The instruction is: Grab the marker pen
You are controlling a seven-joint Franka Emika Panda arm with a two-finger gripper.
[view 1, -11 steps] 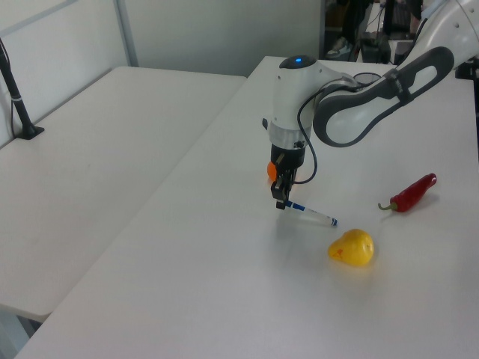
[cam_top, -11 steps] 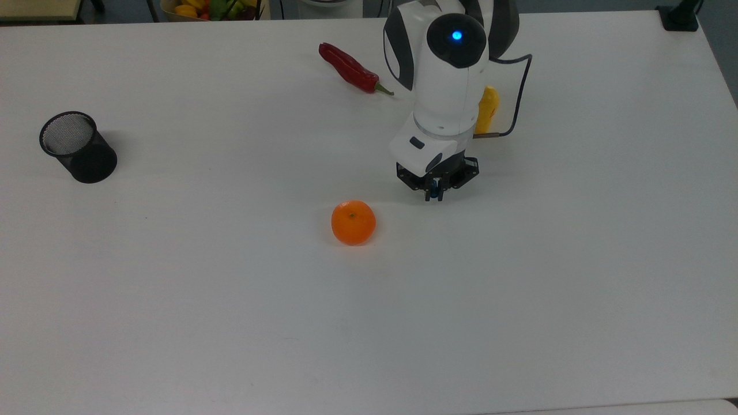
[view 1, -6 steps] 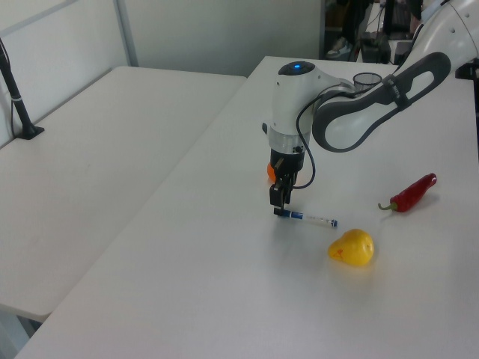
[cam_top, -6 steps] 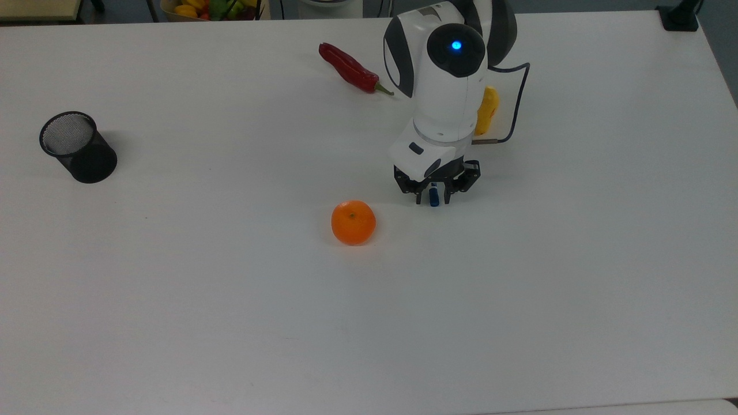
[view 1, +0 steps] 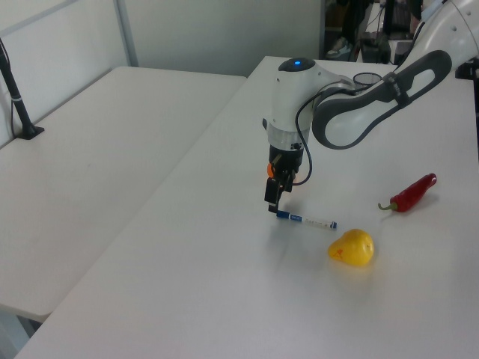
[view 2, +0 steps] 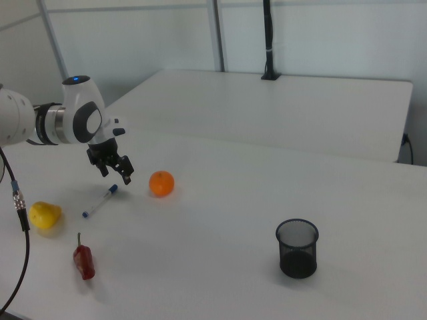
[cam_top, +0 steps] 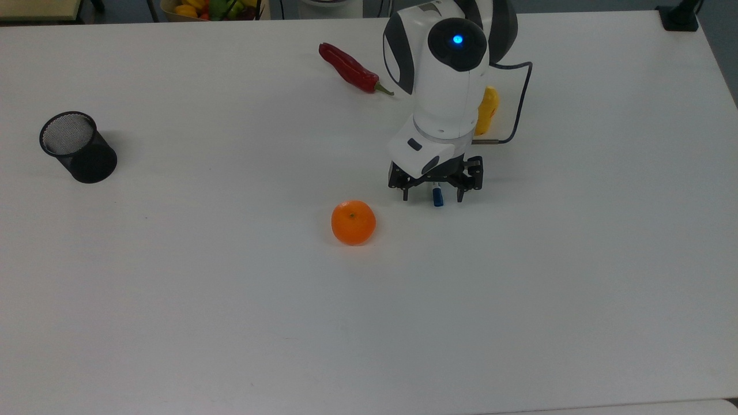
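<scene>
Marker pen (view 1: pixel 305 219): you are seeing it lying flat on the white surface (cam_top: pixel 230 317), its blue cap (cam_top: pixel 438 199) pointing toward the top view's bottom edge, with the orange sitting near it, off to the left in the top view.

Gripper (cam_top: pixel 433 195): it is hanging just above the capped end, fingers (cam_top: pixel 405 193) spread wide and gripping nothing, one on each side of the pen.

Yellow pear (view 1: pixel 351 247): lying near the pen's far end.

Red chilli (cam_top: pixel 350 69): lying well apart.

Black mesh cup (cam_top: pixel 78 147): standing upright, far off at the top view's left.
</scene>
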